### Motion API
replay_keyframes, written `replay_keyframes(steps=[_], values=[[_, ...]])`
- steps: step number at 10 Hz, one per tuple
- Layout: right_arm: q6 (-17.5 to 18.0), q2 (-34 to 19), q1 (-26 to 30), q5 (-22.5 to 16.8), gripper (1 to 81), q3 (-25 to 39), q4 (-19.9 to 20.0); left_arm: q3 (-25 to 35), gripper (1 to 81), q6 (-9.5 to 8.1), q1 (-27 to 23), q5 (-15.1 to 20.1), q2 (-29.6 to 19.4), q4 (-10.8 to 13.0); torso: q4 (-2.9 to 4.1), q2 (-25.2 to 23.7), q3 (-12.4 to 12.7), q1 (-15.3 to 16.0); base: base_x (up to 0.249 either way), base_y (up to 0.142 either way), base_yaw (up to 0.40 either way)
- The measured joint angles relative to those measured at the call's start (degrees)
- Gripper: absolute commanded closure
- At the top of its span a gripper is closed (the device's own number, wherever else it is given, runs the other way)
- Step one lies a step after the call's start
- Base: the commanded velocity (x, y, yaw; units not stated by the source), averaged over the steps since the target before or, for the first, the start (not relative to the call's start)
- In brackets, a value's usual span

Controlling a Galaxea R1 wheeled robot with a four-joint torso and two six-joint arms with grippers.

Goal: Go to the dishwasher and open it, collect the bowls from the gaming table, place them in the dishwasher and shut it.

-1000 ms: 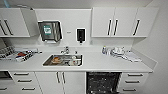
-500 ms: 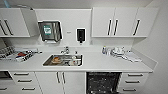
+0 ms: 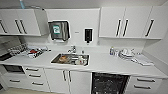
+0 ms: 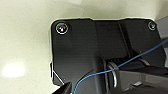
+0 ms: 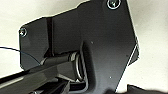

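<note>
The dishwasher point(image 3: 108, 83) sits under the white counter point(image 3: 107, 65), right of the sink, and shows as a dark speckled rectangle. I cannot tell whether that is its front or its open interior. The bowls and the gaming table are out of view. In the left wrist view my arm's dark plate point(image 4: 75, 50) hangs over a pale floor, with a thin blue cable point(image 4: 130, 61) crossing it. The right wrist view has its dark plate point(image 5: 100, 45) and jointed bar point(image 5: 45, 71) over the same pale floor.
A steel sink point(image 3: 70, 59) with dishes in it is set in the counter. A wire dish rack point(image 3: 17, 48) stands at the left, cups and bottles point(image 3: 125, 53) at the right. White cupboard doors are directly left of the dishwasher, white drawers right of it. Wall cabinets point(image 3: 125, 22) and a towel dispenser point(image 3: 59, 30) hang above.
</note>
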Motion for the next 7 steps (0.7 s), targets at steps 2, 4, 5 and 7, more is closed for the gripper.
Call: replay_keyframes(steps=[2,4,5,7], values=[[0.0,-0.1,0.1,-0.1,1.0,-0.1,0.0,0.1,1.0,0.04,0.1,0.0,0.0,0.0,0.00,0.0,0.0,0.0,0.000,0.000,0.353],[0.0,-0.1,0.0,-0.2,1.0,-0.1,0.0,0.1,1.0,0.44,0.0,-0.2,0.1,0.1,0.00,0.0,0.0,0.0,0.000,0.000,0.352],[0.0,-0.1,0.0,-0.2,1.0,-0.2,0.0,0.1,1.0,0.48,0.1,-0.1,0.0,0.1,0.00,0.0,0.0,0.0,0.000,0.000,0.353],[0.0,-0.1,-0.1,-0.2,1.0,-0.2,0.0,0.1,1.0,0.67,0.0,-0.1,0.1,1.5,0.00,0.0,0.0,0.0,0.000,0.000,0.353]])
